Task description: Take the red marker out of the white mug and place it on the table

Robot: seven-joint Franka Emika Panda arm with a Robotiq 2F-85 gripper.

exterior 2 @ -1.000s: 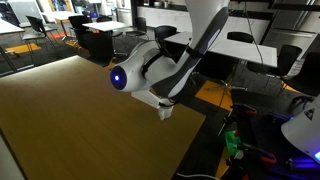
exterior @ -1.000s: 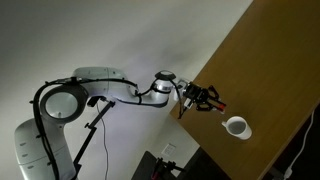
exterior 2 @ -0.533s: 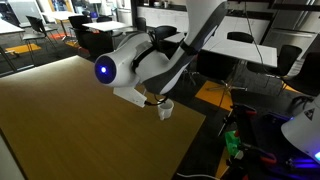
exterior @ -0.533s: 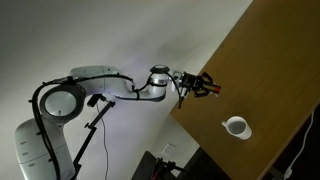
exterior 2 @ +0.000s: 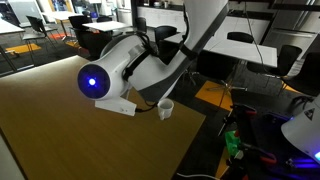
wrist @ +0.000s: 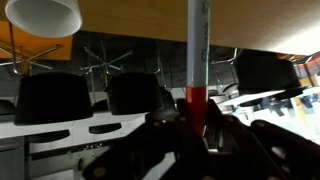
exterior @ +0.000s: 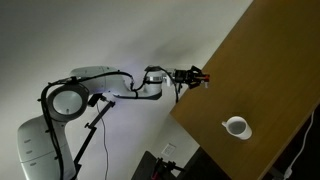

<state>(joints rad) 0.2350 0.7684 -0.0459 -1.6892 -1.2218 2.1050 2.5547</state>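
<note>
Red marker [wrist: 197, 65] is out, clamped between the gripper's [exterior: 198, 78] fingers, now swung well away from the white mug [exterior: 236, 127]; setting it on the table [exterior: 270, 80] remains.

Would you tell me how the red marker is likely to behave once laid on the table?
Probably stiff: the red marker stands straight out of the hand, no sag. Its slim round barrel may well roll on the flat table. Likely light, held by one end alone.

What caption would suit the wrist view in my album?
The gripper holds the red marker, away from the white mug on the table.
</note>
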